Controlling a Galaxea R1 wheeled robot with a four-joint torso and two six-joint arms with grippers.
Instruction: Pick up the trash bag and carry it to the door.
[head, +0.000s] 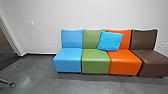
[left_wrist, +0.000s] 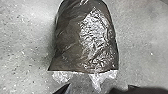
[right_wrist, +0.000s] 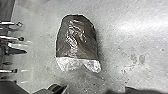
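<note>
The trash bag (left_wrist: 87, 37) is dark and glossy, with crinkled clear-white plastic along one end, and has grey speckled floor around it. Beyond that plastic end, my left gripper (left_wrist: 99, 88) stands open, its dark tips wide apart. The right wrist view shows the same bag (right_wrist: 76, 37) smaller, with floor around it too. My right gripper (right_wrist: 95, 89) is also open, its tips apart and no bag between them.
Joined blue, green, orange and brown seats (head: 96, 61) stand along the white wall (head: 47, 15), with a bright blue cushion (head: 110, 41) on them. A doorway frame (head: 11, 36) is at the left; a castered leg (head: 11, 84) is at lower left.
</note>
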